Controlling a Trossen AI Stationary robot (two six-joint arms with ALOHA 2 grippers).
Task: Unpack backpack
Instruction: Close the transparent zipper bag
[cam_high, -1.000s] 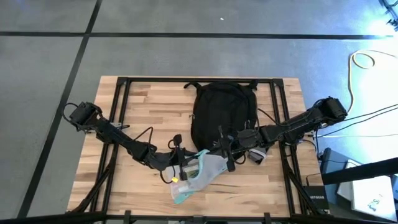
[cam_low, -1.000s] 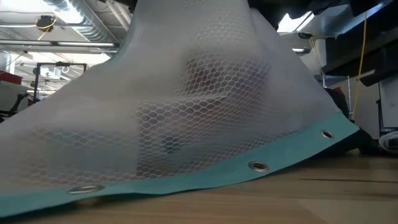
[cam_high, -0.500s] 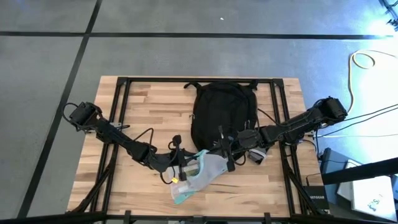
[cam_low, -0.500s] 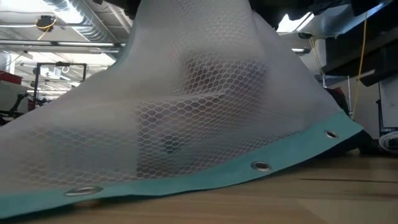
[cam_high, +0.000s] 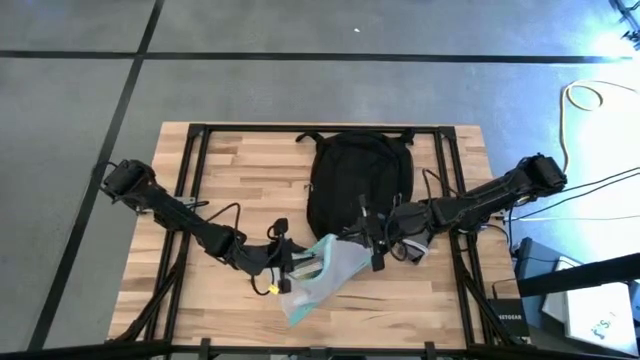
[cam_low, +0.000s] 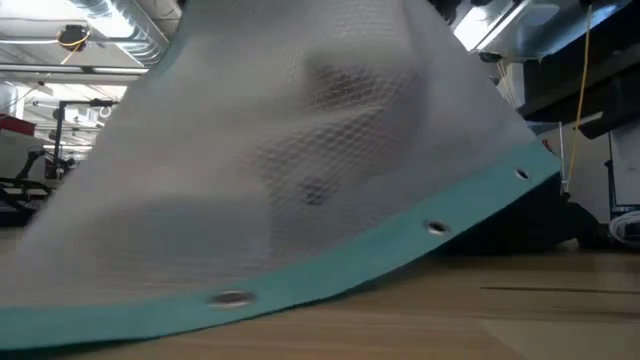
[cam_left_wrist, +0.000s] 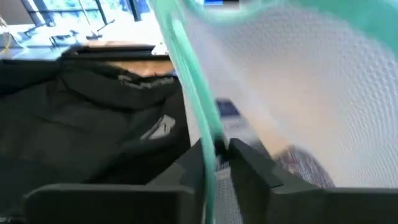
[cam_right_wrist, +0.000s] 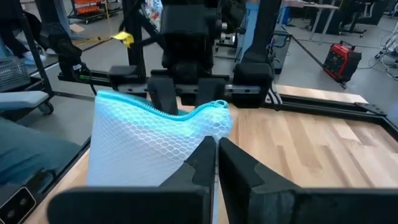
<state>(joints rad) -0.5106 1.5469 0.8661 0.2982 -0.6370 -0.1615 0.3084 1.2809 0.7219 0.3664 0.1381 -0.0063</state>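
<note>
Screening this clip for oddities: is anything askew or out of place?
Only that the clear mesh teal-edged pouch hangs tilted between the left gripper and right gripper, draping across the low view. The large black fabric backpack lies flat, undisturbed.

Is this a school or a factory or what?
Probably a robot lab or workshop. Bare pipes run under the ceiling, metal racks stand behind the wooden table, and a red machine sits on the floor.
</note>
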